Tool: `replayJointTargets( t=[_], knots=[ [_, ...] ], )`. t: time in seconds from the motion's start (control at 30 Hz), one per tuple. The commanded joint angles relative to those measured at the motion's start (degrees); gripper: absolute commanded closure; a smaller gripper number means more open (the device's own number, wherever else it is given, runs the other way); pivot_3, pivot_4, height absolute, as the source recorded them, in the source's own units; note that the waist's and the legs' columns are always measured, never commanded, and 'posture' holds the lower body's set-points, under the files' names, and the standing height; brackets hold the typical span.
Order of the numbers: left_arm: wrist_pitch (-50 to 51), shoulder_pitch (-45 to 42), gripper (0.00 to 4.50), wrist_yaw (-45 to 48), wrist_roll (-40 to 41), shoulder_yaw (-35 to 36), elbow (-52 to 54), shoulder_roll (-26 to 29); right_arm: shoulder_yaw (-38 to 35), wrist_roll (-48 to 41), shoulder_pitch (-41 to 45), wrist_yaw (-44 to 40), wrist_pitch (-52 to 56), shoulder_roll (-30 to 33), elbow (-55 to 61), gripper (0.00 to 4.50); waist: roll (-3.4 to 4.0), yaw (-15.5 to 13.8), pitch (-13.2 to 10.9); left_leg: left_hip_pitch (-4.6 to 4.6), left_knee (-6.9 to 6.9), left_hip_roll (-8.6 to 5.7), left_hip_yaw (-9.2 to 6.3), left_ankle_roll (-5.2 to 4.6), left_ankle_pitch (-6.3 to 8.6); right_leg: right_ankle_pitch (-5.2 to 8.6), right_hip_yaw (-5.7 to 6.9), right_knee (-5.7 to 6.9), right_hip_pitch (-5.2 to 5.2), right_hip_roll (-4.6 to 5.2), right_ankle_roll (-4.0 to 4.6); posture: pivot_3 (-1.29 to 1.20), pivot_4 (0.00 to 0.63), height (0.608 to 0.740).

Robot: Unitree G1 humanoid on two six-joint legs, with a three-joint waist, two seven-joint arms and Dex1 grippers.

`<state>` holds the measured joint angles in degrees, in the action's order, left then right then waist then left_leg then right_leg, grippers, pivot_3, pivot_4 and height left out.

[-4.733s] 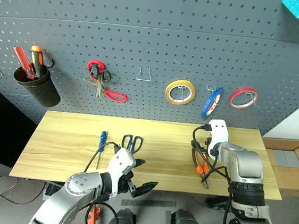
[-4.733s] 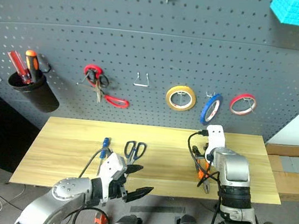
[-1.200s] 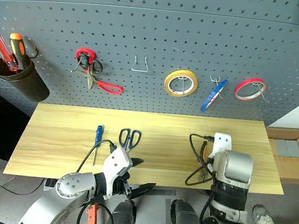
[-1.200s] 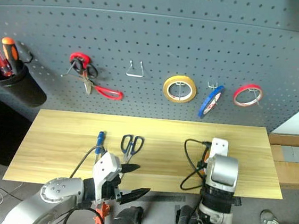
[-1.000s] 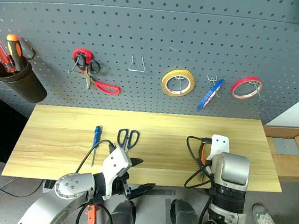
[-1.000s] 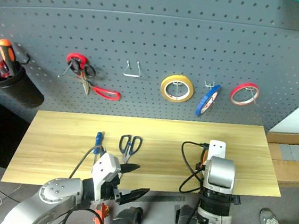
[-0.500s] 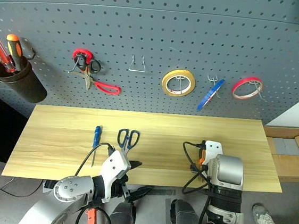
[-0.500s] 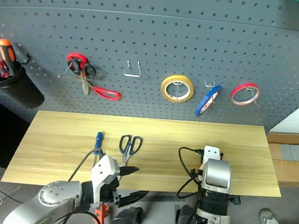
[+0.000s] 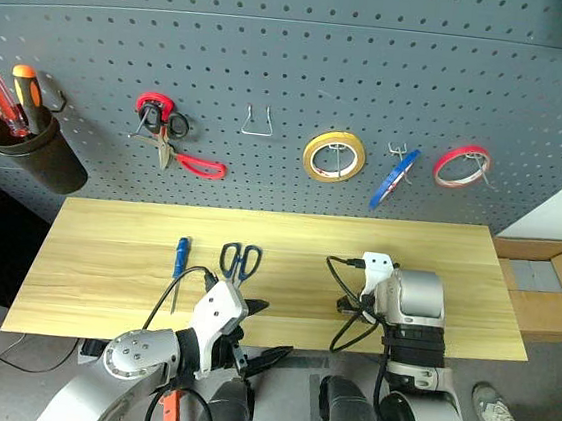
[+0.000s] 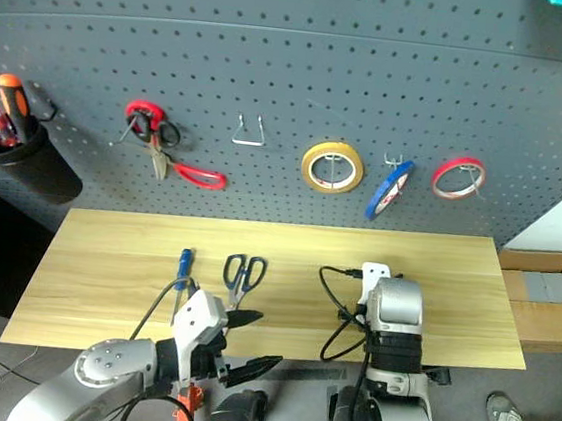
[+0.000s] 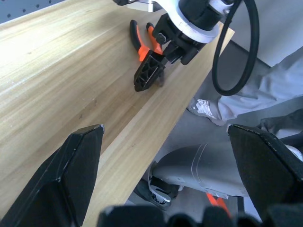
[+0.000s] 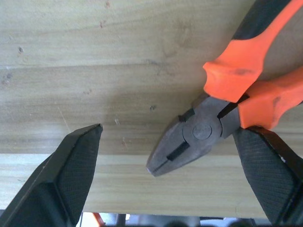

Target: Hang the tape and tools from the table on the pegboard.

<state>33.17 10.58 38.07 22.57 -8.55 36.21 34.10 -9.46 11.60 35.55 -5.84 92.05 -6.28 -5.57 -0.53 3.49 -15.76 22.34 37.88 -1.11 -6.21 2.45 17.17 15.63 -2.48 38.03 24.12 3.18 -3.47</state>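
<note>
The pliers (image 12: 227,118) lie flat on the tabletop (image 9: 104,272), close to its front edge, with the orange-and-black handles pointing away from that edge and the grey nose toward it. The right pincer (image 12: 170,184) hangs directly above the pliers, pointing steeply down, its two black fingers (image 12: 61,184) spread as wide as they go and holding nothing. One finger stands on the bare wood beside the nose and the other near the joint, so the pliers are not yet centred between them. I judge that the pincer is wide open so that it can come down around the pliers.

Farther from the pliers, toward the left side of the tabletop, the blue-handled scissors (image 9: 239,261) and the blue-handled screwdriver (image 9: 181,257) lie side by side, both untouched. The left pincer (image 10: 241,352) hovers at the front edge near them, also fully open and empty, probably waiting.

Behind the tabletop, on the pegboard (image 9: 296,71), the blue tape (image 9: 392,178) already hangs on a hook, between the yellow tape roll (image 9: 333,157) and the red tape roll (image 9: 464,165). An empty wire hook (image 9: 258,123) is free to the left of the yellow roll, perhaps meant for a tool.
</note>
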Motion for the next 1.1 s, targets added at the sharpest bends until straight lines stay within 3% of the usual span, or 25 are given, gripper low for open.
replayJointTargets(
  t=[0.03, 0.2, 0.27, 0.6, 0.63, 1.1],
  knots=[
    [-0.3, -0.3, 0.00, 0.0, 0.6, -0.4, 2.3, -0.2, 0.5, -2.2, 0.0, 0.2, -0.8, 1.9, -2.2, 0.03, 0.00, -0.1, 0.0, 0.00, 0.01, 0.00, 0.00, 0.00, 0.00, 0.00, 0.00, 0.00, 0.00, 0.00, 0.00, 0.03, 0.303, 0.740],
    [-0.2, -0.8, 0.00, 0.0, 0.5, -0.4, 2.2, -0.2, 6.0, -4.9, -1.9, -1.3, -1.4, 6.6, -0.6, 0.03, 0.00, -0.1, 0.0, 0.01, 0.02, -0.02, -0.01, 0.00, 0.00, 0.00, 0.01, 0.01, -0.02, 0.01, 0.00, 0.02, 0.299, 0.740],
    [-0.2, -1.2, 0.00, -0.1, 0.4, -0.6, 1.9, -0.3, 10.2, -6.2, -4.0, -2.7, -1.8, 10.4, 1.5, 0.39, 0.00, -0.2, 0.0, 0.02, 0.02, -0.02, -0.01, 0.00, 0.00, 0.00, 0.01, 0.00, -0.01, 0.01, 0.00, 0.02, 0.300, 0.740],
    [-0.4, -2.0, 0.00, -0.9, -0.1, -1.6, 1.4, -1.3, 24.4, -10.9, -13.8, -10.6, -11.0, 28.6, 10.3, 3.63, -0.04, -0.3, 0.0, 0.11, 0.05, -0.06, -0.04, 0.00, 0.00, 0.01, 0.04, -0.07, -0.02, 0.05, -0.02, 0.01, 0.294, 0.740],
    [-0.4, -2.0, 0.00, -1.0, 0.0, -1.7, 1.4, -1.3, 25.1, -11.0, -14.1, -11.0, -11.9, 29.7, 10.5, 3.77, -0.05, -0.3, 0.0, 0.10, 0.05, -0.05, -0.04, 0.00, 0.00, 0.01, 0.05, -0.07, -0.04, 0.05, -0.02, 0.01, 0.294, 0.740],
    [-1.3, -0.8, 0.00, 0.0, 1.1, -2.4, 1.8, -2.3, 30.8, -12.4, -13.1, -19.9, -23.5, 36.4, 7.5, 3.77, -0.39, -0.2, 0.2, 0.09, 0.09, -0.02, -0.03, 0.01, -0.01, 0.00, 0.05, -0.06, -0.04, 0.04, -0.04, -0.02, 0.247, 0.740]
  ],
)
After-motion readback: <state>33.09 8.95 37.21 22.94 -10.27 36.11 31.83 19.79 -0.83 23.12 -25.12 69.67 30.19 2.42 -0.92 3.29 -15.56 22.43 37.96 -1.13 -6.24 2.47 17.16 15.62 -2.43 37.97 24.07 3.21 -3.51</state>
